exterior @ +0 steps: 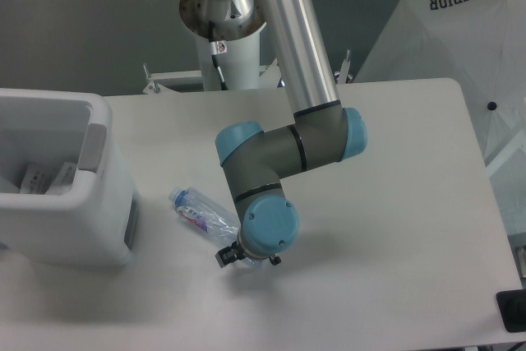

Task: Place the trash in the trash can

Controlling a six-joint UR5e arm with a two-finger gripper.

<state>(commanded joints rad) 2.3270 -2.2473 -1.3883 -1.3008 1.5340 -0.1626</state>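
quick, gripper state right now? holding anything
Gripper: low over one end of the crushed bottle, jaws open, holding nothing.

The trash can [62,195] blocks the left edge of the frame; its top is open. The bottle [200,212] lies just right of it at lower centre, with a narrow strip of bare table [394,228] between them. The arm [283,150] crosses the centre. Tabletop at right and along the bottom offers open passage.
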